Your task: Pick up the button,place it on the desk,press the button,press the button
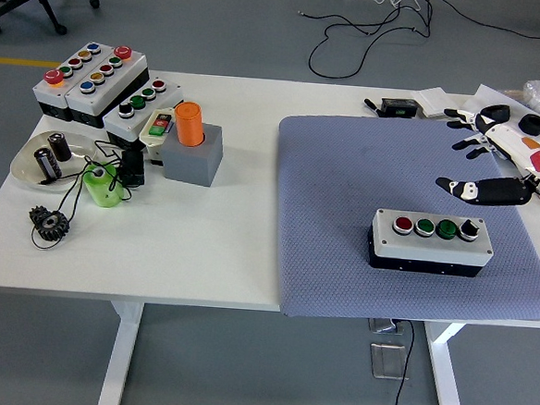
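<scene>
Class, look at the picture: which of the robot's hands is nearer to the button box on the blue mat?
Right. The right hand hovers open, up and to the right of the button box, not touching it. The left hand is out of view.

R hand (495, 163): fingers spread, holding nothing, above mat (345, 189)
Button box (431, 242): flat on mat, apart from R hand

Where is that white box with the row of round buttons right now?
In the head view, the white four-button control box with a black base sits on the blue-grey mat at the table's right side, just below the robot's open right hand.
</scene>
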You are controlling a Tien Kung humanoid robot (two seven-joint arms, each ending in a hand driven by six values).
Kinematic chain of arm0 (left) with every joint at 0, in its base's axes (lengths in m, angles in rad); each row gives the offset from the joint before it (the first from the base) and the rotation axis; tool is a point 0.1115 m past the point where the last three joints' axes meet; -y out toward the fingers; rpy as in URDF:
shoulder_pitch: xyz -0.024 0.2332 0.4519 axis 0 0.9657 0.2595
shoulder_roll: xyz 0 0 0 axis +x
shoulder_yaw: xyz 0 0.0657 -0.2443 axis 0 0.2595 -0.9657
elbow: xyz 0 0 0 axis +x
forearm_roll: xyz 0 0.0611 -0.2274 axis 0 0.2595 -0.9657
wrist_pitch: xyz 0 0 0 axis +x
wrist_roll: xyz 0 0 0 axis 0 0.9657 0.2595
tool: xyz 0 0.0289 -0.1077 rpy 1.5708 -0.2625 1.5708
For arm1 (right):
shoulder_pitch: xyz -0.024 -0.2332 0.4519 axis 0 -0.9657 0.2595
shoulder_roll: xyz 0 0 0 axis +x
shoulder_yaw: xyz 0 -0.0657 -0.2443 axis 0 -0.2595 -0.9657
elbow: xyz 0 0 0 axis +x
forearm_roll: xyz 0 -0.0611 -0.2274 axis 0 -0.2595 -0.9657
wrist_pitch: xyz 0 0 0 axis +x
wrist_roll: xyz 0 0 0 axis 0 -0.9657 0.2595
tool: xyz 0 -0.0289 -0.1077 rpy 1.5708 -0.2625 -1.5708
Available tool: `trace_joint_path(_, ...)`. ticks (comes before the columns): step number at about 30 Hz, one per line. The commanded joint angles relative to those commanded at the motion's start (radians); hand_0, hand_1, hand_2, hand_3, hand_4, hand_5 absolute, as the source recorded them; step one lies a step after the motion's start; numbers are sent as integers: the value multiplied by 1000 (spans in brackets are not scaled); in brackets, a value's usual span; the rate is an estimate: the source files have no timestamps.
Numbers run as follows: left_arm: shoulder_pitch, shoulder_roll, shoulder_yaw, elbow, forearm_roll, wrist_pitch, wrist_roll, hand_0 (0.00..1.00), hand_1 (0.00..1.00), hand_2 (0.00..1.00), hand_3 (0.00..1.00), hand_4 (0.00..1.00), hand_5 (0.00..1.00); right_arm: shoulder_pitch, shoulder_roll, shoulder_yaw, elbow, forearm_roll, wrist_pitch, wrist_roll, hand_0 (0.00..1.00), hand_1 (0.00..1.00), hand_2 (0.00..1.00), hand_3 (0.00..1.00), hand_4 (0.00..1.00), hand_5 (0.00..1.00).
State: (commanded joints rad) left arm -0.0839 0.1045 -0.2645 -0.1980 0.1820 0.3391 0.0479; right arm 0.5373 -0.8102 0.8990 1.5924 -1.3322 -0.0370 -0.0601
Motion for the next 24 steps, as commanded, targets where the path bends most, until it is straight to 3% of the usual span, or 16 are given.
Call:
trace_joint_path(2,0,0,0,0,0,0,0,611,530,507,476,285,998,0,0,0,0,0,0,0,782,780,932,998,808,239)
trace_joint_path(3,0,0,0,0,-1,0,0,610,530,507,477,285,998,-2,-1,1,0,3,1,-3,859,854,976,998,823,251)
trace_joint_path(8,-4,0,-4,2,-2,1,0,610,530,507,477,285,998,-4,-2,6,-2,0,2,-6,859,854,976,998,823,251)
trace_joint_path(9,-4,-1,-4,2,-4,1,0,610,530,507,477,285,998,-4,-2,8,-2,4,-2,-3,892,902,982,998,842,199)
trace_joint_path(11,-5,-1,-4,2,-2,1,0,610,530,507,477,285,998,-5,-3,7,-6,27,-16,6,892,902,982,998,842,199)
trace_joint_path(16,-6,-2,-6,3,-2,1,1,610,530,507,476,286,997,-14,1,9,-22,207,-73,53,884,898,974,966,832,165)
trace_joint_path(24,-10,-2,-12,3,0,2,1,611,530,508,476,285,996,-20,2,44,-46,545,-116,106,872,875,944,948,833,195)
